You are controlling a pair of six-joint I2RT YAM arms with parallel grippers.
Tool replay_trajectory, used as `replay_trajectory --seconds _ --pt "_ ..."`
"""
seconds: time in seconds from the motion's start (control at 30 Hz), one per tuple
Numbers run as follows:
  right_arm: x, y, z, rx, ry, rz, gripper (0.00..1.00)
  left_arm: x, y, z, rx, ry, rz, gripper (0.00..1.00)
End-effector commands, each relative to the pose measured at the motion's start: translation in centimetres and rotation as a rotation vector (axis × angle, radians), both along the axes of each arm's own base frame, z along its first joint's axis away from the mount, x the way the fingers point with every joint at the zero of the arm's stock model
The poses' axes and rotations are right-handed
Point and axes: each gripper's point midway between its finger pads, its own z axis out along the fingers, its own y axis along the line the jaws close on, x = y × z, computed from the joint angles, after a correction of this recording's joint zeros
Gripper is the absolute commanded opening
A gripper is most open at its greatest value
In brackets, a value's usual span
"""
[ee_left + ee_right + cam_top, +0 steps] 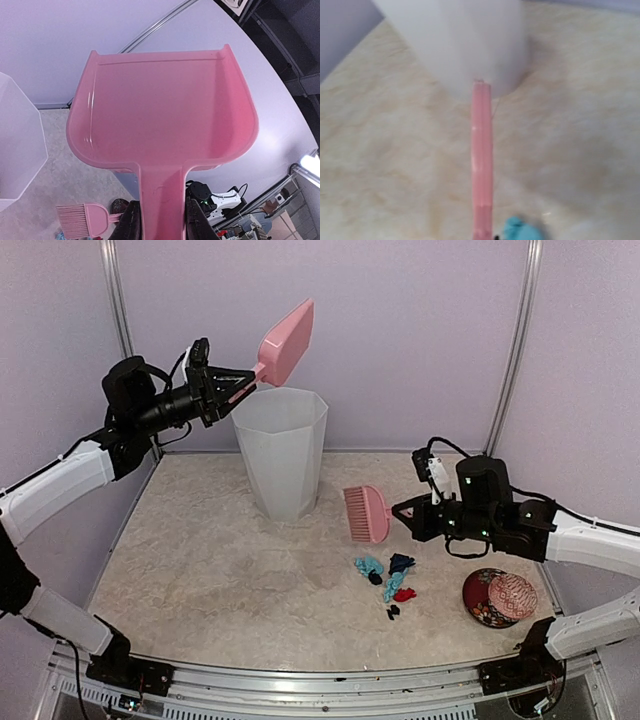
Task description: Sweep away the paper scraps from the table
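Scraps [388,583] lie in a loose cluster on the table [200,570], right of centre and toward the front: teal, dark blue, red and black bits, some touching, a small black one a little apart at the near end. They sit just in front of the brush [366,512] and left of the dish [500,597], which rests near the right edge. One teal bit shows, blurred, at the bottom of the right wrist view just right of the brush [481,160].

The left gripper [232,385] is raised high at the back left, its fingers [131,225] clamped on either side of the dustpan [287,340] handle. The dustpan is held in the air, tilted with its mouth upward toward the back wall, above and just in front of the rim of the bin [280,450]. From the left wrist the dustpan [165,110] looks bare inside, with the bin wall [20,150] at the left edge and the brush [82,220] far below.

The bin stands upright on the table behind the centre. The brush is held on edge between bin and right gripper [402,510], bristles pointing left, handle pointing right. The right gripper is well above the table and closed on that handle; its own fingers do not show in the right wrist view, where the brush appears edge-on as a thin pink bar reaching toward the bin base
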Motion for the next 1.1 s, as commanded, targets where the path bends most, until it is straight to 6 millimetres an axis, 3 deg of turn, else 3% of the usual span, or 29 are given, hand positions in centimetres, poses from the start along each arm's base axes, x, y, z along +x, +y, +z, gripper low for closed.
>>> replay_trajectory --seconds 0.0,0.13,0.3,0.57,0.77,0.87,1.07 --pt "-0.5 2.9 -0.9 0.145 0.114 0.085 0.00 -1.8 -0.1 -2.7 0.188 -0.102 0.058 0.00" --pt "-1.1 4.1 -3.4 0.198 0.213 0.119 0.00 -3.4 -0.5 -4.2 0.314 -0.170 0.108 0.00" --pt "-1.3 4.1 -6.3 0.177 0.303 0.095 0.00 -5.1 -1.3 -6.6 0.457 -0.211 0.149 0.00" --pt "-0.5 -0.5 -8.9 0.016 0.310 -0.109 0.00 -8.1 -3.9 -11.3 0.665 -0.270 0.136 0.00" --pt "-1.3 -3.6 -8.4 -0.014 0.297 -0.185 0.00 -10.2 -5.4 -14.5 0.751 -0.271 0.083 0.00" --pt "-1.7 -4.2 -7.3 -0.013 0.275 -0.180 0.00 -11.2 -5.8 -15.8 0.782 -0.275 0.074 0.00" --pt "-1.4 -5.2 -2.4 0.017 0.165 -0.192 0.00 -13.6 -6.7 -18.3 0.849 -0.294 0.038 0.00"
